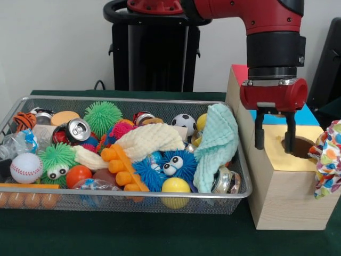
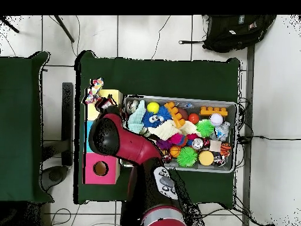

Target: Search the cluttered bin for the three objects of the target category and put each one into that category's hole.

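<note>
we are looking at the bin (image 1: 32, 101), a wide wire basket crowded with toys: a green spiky ball (image 1: 102, 117), a soccer ball (image 1: 184, 122), a baseball (image 1: 25, 167), a drink can (image 1: 74, 130), a blue fuzzy creature with googly eyes (image 1: 168, 165), a yellow ball (image 1: 176, 186) and an orange knobbly toy (image 1: 120, 168). a cream waffle cloth (image 1: 152, 140) is lying across the middle of the heap, and a mint-green waffle cloth (image 1: 216, 146) is draping over the bin's end nearest the boxes, covering whatever sits under it.

just beside that end the pale wooden box (image 1: 279, 194) is standing, with the hole (image 1: 301, 146) cut in its yellow top. blue-topped and red-topped boxes are lining up behind it; in the overhead view the red-topped one (image 2: 100, 169) is showing its own round hole.

the arm is coming down from above in the front view, wrist tilted, and the gripper (image 1: 274, 140) is hanging over the yellow top at the hole's rim. its two black fingers (image 1: 259, 133) are pointing down at a tilt, parted, with nothing between them.

one dotted fabric piece (image 1: 327, 160) is hanging off the far side of the box from the bin, long axis running up and down, its top touching the box's upper edge by the hole. in the overhead view it (image 2: 94, 91) is lying at the end of the box row. we are finding no other dotted pieces on the surface of the pile.
</note>
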`<state>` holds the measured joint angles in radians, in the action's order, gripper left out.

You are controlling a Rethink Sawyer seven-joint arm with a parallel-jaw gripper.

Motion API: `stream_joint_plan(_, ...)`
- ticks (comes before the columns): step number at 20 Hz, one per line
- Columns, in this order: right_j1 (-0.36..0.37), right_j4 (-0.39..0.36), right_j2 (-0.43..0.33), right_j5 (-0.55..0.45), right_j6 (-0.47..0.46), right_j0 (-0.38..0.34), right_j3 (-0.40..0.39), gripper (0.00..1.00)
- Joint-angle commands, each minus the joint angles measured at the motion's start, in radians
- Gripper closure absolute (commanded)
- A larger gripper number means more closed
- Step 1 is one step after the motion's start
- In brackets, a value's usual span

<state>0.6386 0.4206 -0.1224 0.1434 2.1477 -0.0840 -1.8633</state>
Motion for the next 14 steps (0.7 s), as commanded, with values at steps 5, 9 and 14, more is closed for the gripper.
stream_joint_plan(5, 0.053, 0.013, -0.15, -0.027, 0.269, -0.027, -0.108, 0.0)
stream_joint_plan(9, 0.063, 0.021, -0.151, -0.032, 0.265, -0.027, -0.115, 0.0)
stream_joint_plan(14, 0.083, 0.034, -0.157, -0.041, 0.27, -0.024, -0.127, 0.0)
